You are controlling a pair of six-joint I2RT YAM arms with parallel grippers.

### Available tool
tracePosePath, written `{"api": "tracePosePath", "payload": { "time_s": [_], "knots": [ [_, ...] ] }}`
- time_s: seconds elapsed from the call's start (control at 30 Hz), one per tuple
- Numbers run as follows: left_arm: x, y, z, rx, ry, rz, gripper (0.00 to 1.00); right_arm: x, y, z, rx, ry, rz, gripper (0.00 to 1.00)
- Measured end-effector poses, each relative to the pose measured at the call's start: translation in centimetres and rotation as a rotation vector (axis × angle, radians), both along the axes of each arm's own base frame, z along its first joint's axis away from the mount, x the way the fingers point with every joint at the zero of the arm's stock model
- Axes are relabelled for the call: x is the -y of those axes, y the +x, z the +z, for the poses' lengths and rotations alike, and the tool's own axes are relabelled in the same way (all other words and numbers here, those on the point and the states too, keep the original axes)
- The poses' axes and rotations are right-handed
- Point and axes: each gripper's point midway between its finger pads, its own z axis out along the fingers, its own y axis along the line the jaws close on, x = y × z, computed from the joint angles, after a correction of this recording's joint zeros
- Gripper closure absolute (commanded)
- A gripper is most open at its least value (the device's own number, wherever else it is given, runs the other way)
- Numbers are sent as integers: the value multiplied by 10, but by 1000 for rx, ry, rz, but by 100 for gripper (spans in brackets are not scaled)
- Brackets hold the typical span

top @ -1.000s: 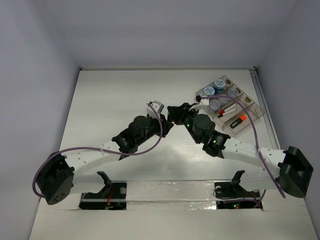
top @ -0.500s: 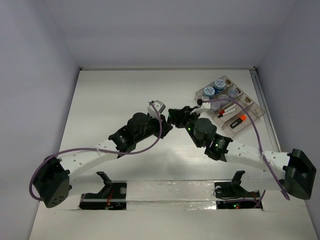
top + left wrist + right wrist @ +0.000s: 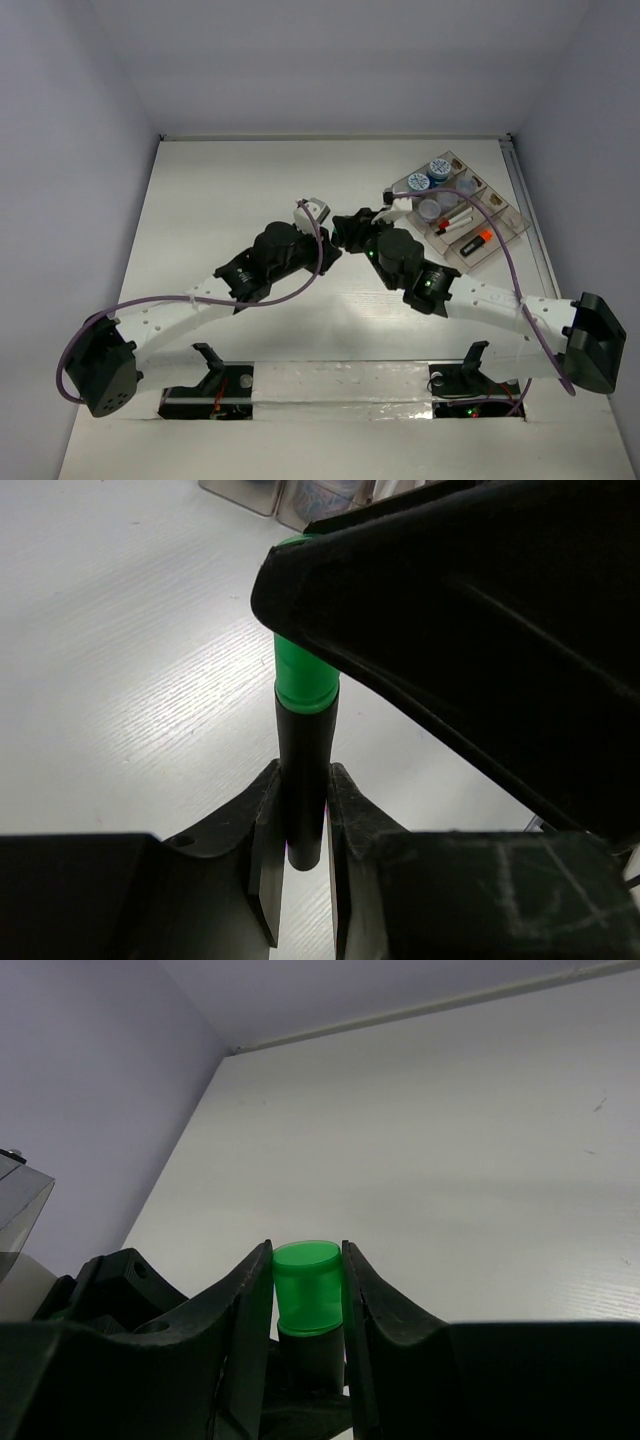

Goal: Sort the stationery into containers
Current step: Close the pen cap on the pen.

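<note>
The left arm (image 3: 190, 305) now has its shoulder farther left and nearer, and the left gripper (image 3: 318, 210) is pushed slightly farther away. The right gripper (image 3: 347, 224) sits a touch farther left.

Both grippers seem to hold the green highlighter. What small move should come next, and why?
Probably open the right gripper: the left one pinches the highlighter by its black barrel, so the right one can let go of the green cap.

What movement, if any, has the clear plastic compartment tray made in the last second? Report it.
No. The clear plastic compartment tray has not shifted: its right corner sits just as close to the strip along the table's right edge.
</note>
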Motion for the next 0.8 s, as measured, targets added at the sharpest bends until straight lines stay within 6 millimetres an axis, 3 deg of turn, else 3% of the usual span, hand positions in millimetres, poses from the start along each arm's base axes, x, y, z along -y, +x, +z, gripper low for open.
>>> {"api": "tracePosePath", "payload": {
  "time_s": [0.23,0.53,0.8],
  "knots": [
    [0,-4,0,-10,35,-30,100,1,-7,-2,19,40,4,100],
    [-1,-17,-8,-93,41,-76,100,-5,-14,-19,70,172,43,100],
    [3,-20,3,-130,-6,-102,100,-9,-18,-4,138,256,81,100]
  ]
}}
